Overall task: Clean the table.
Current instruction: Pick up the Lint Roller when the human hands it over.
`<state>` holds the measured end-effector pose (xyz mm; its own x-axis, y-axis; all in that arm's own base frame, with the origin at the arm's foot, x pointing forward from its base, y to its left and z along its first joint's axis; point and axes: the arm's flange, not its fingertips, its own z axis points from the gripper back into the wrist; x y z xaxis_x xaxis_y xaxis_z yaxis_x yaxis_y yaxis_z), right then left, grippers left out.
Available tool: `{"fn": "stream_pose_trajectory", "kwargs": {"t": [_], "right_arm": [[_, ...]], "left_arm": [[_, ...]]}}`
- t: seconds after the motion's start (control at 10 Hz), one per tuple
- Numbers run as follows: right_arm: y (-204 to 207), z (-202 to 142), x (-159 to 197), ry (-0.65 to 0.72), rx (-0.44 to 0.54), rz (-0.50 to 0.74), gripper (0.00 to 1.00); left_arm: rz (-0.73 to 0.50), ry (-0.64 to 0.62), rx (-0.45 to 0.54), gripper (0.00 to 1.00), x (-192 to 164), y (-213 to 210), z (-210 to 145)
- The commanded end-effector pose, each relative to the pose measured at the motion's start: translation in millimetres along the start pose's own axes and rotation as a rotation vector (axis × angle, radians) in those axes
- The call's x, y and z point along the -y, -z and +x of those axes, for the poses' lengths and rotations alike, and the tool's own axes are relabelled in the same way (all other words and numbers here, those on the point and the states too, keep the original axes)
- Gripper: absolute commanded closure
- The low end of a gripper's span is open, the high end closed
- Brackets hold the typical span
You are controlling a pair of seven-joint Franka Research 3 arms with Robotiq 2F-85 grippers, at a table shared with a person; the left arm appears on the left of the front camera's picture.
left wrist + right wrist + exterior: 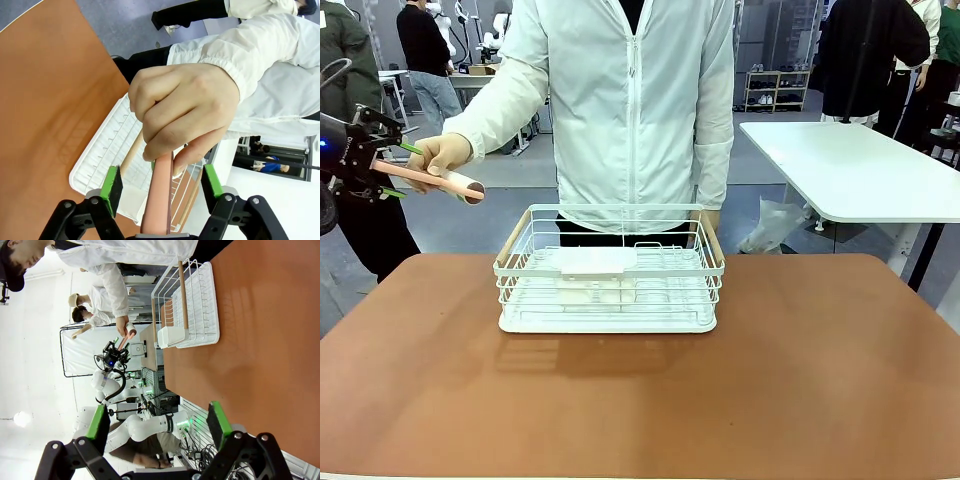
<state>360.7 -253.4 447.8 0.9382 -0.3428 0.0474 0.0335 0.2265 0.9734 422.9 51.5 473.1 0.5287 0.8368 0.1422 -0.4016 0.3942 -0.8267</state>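
Pink cylindrical stick (159,200) offered for handover
A person's hand (185,112) holds it between the spread left jaws so they can close; right jaws gape too

White wire rack (610,322) blocks table (820,380) far centre; near half, both sides free.

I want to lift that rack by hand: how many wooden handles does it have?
2: the left handle on the rack's left end and the right handle on its right end, both along the top rim. None looks hidden.
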Motion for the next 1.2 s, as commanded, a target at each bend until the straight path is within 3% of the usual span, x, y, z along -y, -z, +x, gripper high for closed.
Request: {"fn": "stream_pose_trajectory", "kwargs": {"t": [0.0, 0.1, 0.2, 0.3, 0.4, 0.5, 0.6, 0.7, 0.8, 0.9, 1.1], "right_arm": [[-2.0, -1.3, -1.5, -0.003, 0.0, 0.001, 0.0], [-2.0, -1.3, -1.5, -0.003, 0.0, 0.001, 0.0], [-2.0, -1.3, -1.5, -0.003, 0.0, 0.001, 0.0], [-2.0, -1.3, -1.5, -0.003, 0.0, 0.001, 0.0], [-2.0, -1.3, -1.5, -0.003, 0.0, 0.001, 0.0], [-2.0, -1.3, -1.5, -0.003, 0.0, 0.001, 0.0], [-2.0, -1.3, -1.5, -0.003, 0.0, 0.001, 0.0], [-2.0, -1.3, -1.5, -0.003, 0.0, 0.001, 0.0], [-2.0, -1.3, -1.5, -0.003, 0.0, 0.001, 0.0], [-2.0, -1.3, -1.5, -0.003, 0.0, 0.001, 0.0], [-2.0, -1.3, -1.5, -0.003, 0.0, 0.001, 0.0]], "left_arm": [[-0.025, 0.023, 0.029, 0.38, -2.7, 6.9, -0.3], [-0.02, 0.024, 0.031, 0.47, -3.6, 8.3, -0.4], [-0.023, 0.023, 0.032, 0.37, -2.9, 8.0, -0.2], [-0.026, 0.027, 0.035, 0.66, -2.2, 7.4, -0.9], [-0.025, 0.028, 0.042, 0.56, -1.8, 8.0, -0.8], [-0.023, 0.029, 0.04, 0.85, -2.1, 9.1, -1.6], [-0.021, 0.03, 0.037, 0.75, -2.4, 9.8, -2.0], [-0.022, 0.028, 0.036, 1.0, -2.3, 9.8, -1.5], [-0.022, 0.027, 0.037, 0.95, -2.2, 9.9, -1.0], [-0.021, 0.027, 0.037, 1.0, -2.5, 10.0, -2.1], [-0.028, 0.022, 0.035, 1.0, -0.9, 7.5, -0.2]]}}
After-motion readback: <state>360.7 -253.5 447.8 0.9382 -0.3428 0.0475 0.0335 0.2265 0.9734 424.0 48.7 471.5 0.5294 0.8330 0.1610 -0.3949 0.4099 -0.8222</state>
